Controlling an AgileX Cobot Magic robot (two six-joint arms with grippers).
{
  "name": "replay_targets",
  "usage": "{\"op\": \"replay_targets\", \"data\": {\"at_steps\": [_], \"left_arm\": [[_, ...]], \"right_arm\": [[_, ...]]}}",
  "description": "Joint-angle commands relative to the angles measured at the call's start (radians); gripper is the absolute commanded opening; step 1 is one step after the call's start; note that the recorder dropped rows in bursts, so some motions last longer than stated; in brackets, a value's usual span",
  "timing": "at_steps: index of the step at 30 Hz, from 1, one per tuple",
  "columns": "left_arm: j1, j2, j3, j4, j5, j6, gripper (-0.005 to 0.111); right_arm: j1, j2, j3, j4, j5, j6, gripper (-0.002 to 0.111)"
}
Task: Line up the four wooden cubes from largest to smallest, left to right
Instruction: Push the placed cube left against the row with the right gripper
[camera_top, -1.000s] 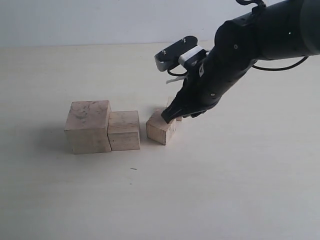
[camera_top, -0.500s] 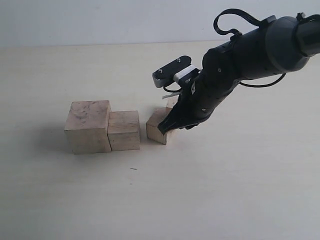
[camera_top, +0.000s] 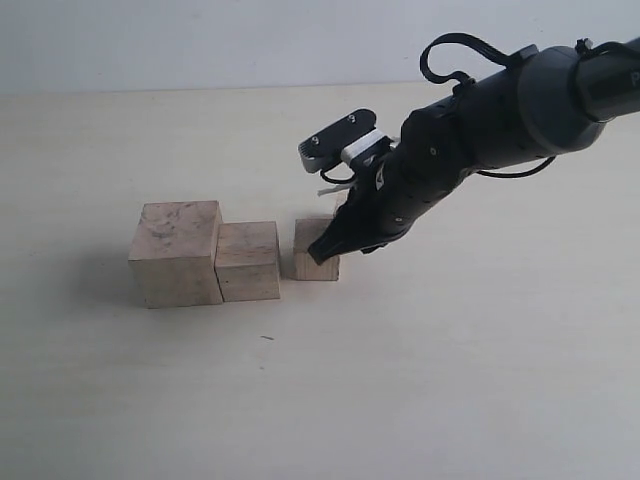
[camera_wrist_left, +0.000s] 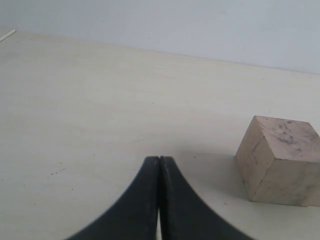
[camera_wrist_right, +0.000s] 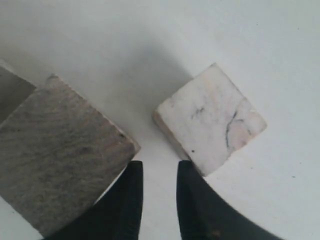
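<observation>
Three wooden cubes stand in a row: the largest (camera_top: 175, 252) with a mottled top, the second (camera_top: 248, 260) touching its right side, and the browner third (camera_top: 312, 250) a small gap further right. My right gripper (camera_top: 323, 254) is down at the third cube's right face. Seen from the right wrist, the gripper (camera_wrist_right: 157, 167) is slightly open with only bare table between its fingers; the third cube (camera_wrist_right: 60, 160) lies on one side and the pale smallest cube (camera_wrist_right: 210, 125) on the other. The arm hides the smallest cube in the exterior view. My left gripper (camera_wrist_left: 159, 159) is shut and empty, held well above the table.
A pale tabletop (camera_top: 400, 380) spreads around the row, ending at a light wall behind. The right arm's bulky black links (camera_top: 500, 120) hang over the area right of the third cube.
The third cube has turned square to the row and slid slightly left. My right gripper has moved left and lower alongside it.
</observation>
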Motion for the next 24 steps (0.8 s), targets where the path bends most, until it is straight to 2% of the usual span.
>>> {"op": "replay_targets", "data": {"at_steps": [1, 24], "left_arm": [[-0.006, -0.006, 0.000, 0.002, -0.009, 0.003, 0.000], [-0.006, -0.006, 0.000, 0.002, -0.009, 0.003, 0.000]], "right_arm": [[-0.002, -0.003, -0.001, 0.001, -0.038, -0.013, 0.024], [0.007, -0.003, -0.002, 0.013, 0.021, -0.017, 0.024]]}}
